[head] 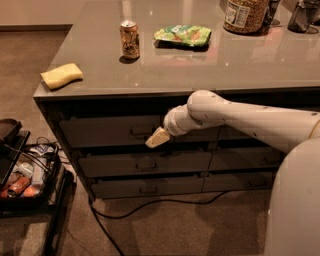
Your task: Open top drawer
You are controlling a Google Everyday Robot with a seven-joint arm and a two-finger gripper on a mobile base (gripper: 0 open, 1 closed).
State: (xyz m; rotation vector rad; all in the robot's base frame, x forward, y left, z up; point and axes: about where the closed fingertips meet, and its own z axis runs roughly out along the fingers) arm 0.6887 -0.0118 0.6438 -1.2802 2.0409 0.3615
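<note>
- The claw [157,138] is seen as a pale wedge at the end of the white arm [240,117], held low in front of the top drawer [100,132] and just right of its small pull handle [139,132]; whether contact is made cannot be told.
- Whether the claw is released or clenched cannot be told.
- The top drawer sits directly beneath the table [210,70] edge, in the left stack, its front flush with the middle drawer [115,164] and bottom drawer [120,188] below it; its right end is hidden by the arm.
- The right stack of drawers [240,159] is largely covered by the arm and the robot's body [295,210].
- On the table are found a yellow sponge [61,75], a soda can [129,39] and a green snack bag [183,35]; a jar [245,14] is cut off by the top edge.
- A black cable [150,202] is trailed across the floor, and a dark cart [20,175] with small cluttered items is cut off at the left.
</note>
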